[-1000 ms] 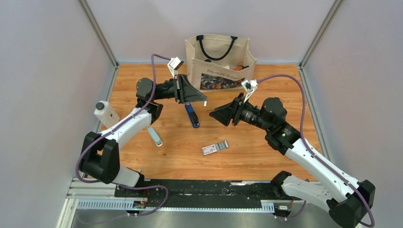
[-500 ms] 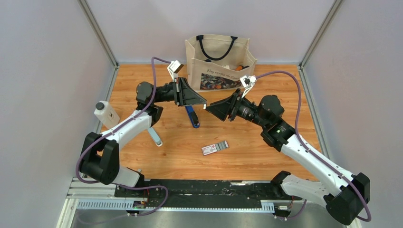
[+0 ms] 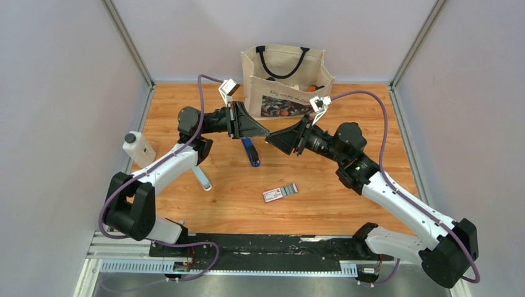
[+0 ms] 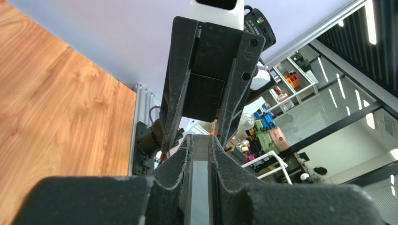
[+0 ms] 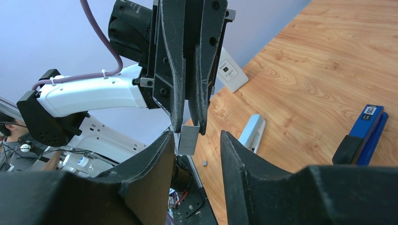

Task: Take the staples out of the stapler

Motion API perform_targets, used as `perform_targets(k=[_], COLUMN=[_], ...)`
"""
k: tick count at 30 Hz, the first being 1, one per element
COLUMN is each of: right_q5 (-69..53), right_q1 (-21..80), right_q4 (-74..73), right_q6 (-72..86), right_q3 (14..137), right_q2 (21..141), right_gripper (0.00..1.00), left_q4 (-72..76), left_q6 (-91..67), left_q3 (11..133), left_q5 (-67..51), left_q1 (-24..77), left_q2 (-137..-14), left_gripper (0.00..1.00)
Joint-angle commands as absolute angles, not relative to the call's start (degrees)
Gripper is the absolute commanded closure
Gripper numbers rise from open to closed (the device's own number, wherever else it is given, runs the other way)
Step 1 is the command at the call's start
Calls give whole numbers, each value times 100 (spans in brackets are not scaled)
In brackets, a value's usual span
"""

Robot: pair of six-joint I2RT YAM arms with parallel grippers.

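Over the orange-brown wooden tabletop (image 3: 347, 204), walled in by plain grey panels (image 3: 62, 93), the left gripper (image 5: 190, 129) was clamped on a short strip of staples (image 5: 188, 140), held in the air at the mouth of the right gripper (image 3: 270, 139), whose jaws stood apart. The blue stapler (image 3: 250, 151) lay on the wood just beneath them, near a canvas tote bag (image 3: 285, 80).

Blue stapler (image 3: 249, 151) lies on table (image 3: 328, 201); staples (image 5: 188, 140) (a grey strip) pinched by left hand (image 5: 189, 125).
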State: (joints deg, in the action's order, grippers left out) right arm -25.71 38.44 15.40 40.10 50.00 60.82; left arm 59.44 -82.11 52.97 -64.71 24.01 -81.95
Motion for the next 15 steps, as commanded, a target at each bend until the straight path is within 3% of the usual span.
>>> perform_targets(k=[1, 15], right_q5=[-2654, -2619], right_q1=[3823, 3823], right_q4=[1951, 1907], right_q6=[4113, 4175], right_q3=[5186, 5107], right_q2=[6108, 6170], right_gripper=[58, 81], left_q4=[6179, 5775], left_q6=[-8069, -7691], left_q3=[5326, 5431], left_q5=[-6574, -6574], left_q1=[2426, 2426], left_q2=[-8103, -8033], left_gripper=[88, 86])
